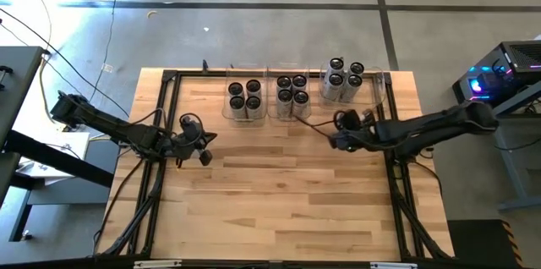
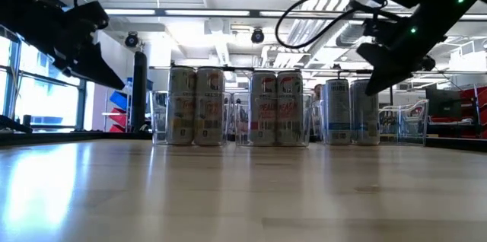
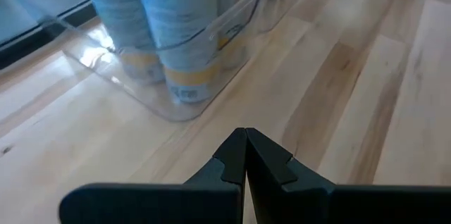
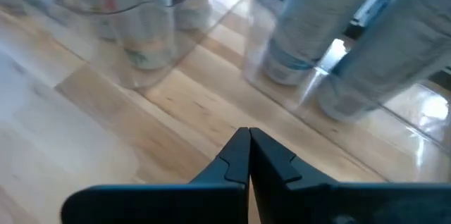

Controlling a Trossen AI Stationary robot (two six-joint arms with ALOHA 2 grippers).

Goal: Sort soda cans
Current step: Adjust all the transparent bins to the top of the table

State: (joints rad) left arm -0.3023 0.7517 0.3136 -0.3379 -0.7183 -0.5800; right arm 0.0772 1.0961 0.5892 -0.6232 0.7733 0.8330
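Observation:
Soda cans with silver-grey sides and dark tops stand upright on their bases in three clear bins along the table's far edge: a left group (image 1: 244, 98), a middle group (image 1: 292, 96) and a right group (image 1: 342, 80). The low view shows them in a row (image 2: 266, 109). My left gripper (image 1: 209, 146) hovers shut and empty above the wood, on the near left side of the left bin (image 3: 176, 76). My right gripper (image 1: 336, 134) hangs shut and empty just on the near side of the right bin (image 4: 338, 76), clear of the table.
Black frame rails (image 1: 161, 134) run along the table's left, right and far edges, with cables beside them. Bare wooden tabletop (image 1: 279, 210) fills the near half. An electronics box (image 1: 499, 74) with lit lamps stands off the table to the right.

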